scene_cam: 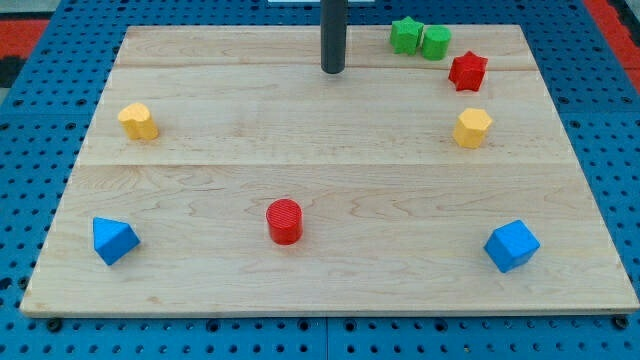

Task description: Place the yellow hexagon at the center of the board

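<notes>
The yellow hexagon (472,127) lies near the board's right side, below a red star (467,71). My tip (333,70) rests on the wooden board (330,290) near the top middle, well to the left of and above the yellow hexagon and apart from every block. A second yellow block (138,121), of rounded shape, lies at the board's left side.
A green star (405,34) and a green block (435,42) touch each other at the top right. A red cylinder (285,221) stands below the middle. A blue block (114,240) is at the bottom left and a blue cube (512,246) at the bottom right.
</notes>
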Robot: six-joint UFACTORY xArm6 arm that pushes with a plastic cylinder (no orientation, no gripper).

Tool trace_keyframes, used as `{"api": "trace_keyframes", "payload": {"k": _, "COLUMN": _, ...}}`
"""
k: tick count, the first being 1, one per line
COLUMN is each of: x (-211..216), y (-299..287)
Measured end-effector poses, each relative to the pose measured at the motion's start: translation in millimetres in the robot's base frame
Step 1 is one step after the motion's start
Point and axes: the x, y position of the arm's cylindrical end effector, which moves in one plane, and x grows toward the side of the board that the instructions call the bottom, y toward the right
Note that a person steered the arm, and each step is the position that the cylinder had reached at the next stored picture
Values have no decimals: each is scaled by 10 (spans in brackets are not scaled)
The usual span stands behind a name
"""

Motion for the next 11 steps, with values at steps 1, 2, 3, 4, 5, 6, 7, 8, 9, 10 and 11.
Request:
{"api": "trace_keyframes", "payload": {"k": 1, "x": 371, "y": 55}}
{"api": "trace_keyframes", "payload": {"k": 2, "x": 931, "y": 290}}
{"api": "trace_keyframes", "payload": {"k": 3, "x": 1234, "y": 605}}
{"api": "trace_keyframes", "payload": {"k": 4, "x": 1865, "y": 1122}}
{"api": "trace_keyframes", "payload": {"k": 5, "x": 2006, "y": 2185}}
{"api": "trace_keyframes", "payload": {"k": 6, "x": 1745, "y": 2707}}
{"api": "trace_keyframes", "payload": {"k": 7, "x": 1532, "y": 2732}}
{"api": "trace_keyframes", "payload": {"k": 8, "x": 1360, "y": 2587}}
{"api": "trace_keyframes", "payload": {"k": 9, "x": 1172, "y": 1604}}
{"api": "trace_keyframes", "payload": {"k": 10, "x": 705, "y": 534}}
{"api": "trace_keyframes", "payload": {"k": 11, "x": 146, "y": -615}}
